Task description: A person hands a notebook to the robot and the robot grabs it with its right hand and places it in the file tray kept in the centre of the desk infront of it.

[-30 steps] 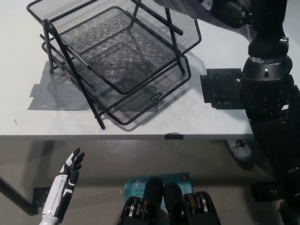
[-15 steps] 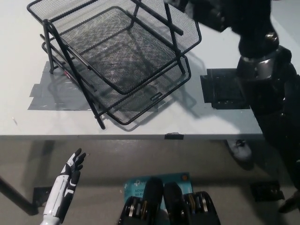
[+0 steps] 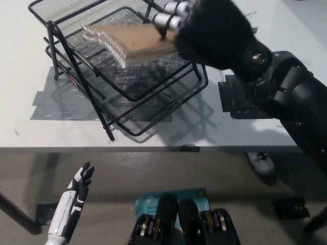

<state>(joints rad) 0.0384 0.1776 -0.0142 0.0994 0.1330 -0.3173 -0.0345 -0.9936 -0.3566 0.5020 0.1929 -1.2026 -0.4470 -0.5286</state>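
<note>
Black right hand (image 3: 212, 30) fingers grip the notebook (image 3: 127, 42) above the file tray (image 3: 133, 89).

Grey tape patch (image 3: 53, 104) lay flat on white desk (image 3: 20, 56), left side. Black square plate (image 3: 240, 99) sat right, near the desk's front edge.

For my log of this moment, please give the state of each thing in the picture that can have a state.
Notebook: closed, held tilted over the top tier of the tray.
File tray: upright on the desk; both tiers look empty.
Right hand: shut on the notebook's right end.
Left hand: open, holding nothing, low beside the desk edge.
</note>
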